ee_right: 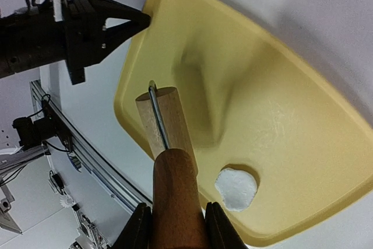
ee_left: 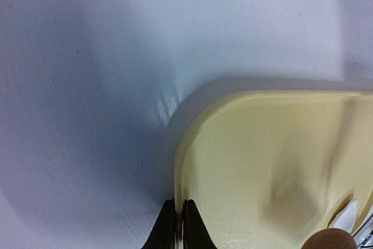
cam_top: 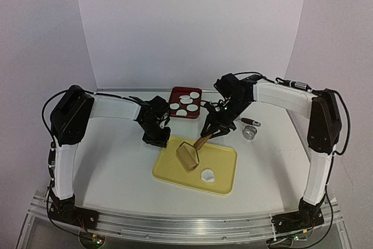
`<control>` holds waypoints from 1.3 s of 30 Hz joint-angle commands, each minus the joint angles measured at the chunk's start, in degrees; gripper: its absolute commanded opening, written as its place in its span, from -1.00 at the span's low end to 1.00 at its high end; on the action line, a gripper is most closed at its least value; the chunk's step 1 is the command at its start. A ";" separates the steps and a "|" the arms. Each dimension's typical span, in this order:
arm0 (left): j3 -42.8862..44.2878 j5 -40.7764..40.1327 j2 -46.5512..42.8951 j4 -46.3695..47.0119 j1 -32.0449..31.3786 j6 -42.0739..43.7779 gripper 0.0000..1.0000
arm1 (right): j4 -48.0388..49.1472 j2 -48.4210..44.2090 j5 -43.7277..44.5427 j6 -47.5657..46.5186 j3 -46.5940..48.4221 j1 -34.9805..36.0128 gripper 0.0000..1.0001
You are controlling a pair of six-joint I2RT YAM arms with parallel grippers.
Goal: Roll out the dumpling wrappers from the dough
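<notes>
Wooden rolling pin over yellow board.
Handle pinched in right jaws; left jaws pinch board's ten-o'clock corner; dough at pin's four o'clock.

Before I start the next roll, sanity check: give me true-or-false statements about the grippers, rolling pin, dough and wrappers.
1. The right gripper holds the rolling pin by its wooden handle. True.
2. The rolling pin is pressing on the dough. False: the dough lies apart from it on the yellow board.
3. The left gripper is open, holding nothing. False: it is shut on the board's corner rim.
4. Six dumpling wrappers lie in the red tray. True.
5. The metal ring cutter stands on the board. False: it stands on the table, to the board's right.
</notes>
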 commanded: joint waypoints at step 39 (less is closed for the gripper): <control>-11.13 -1.45 -6.53 -5.67 -3.98 -1.26 -0.67 | 4.00 -18.59 14.38 14.76 -30.16 -0.22 -1.00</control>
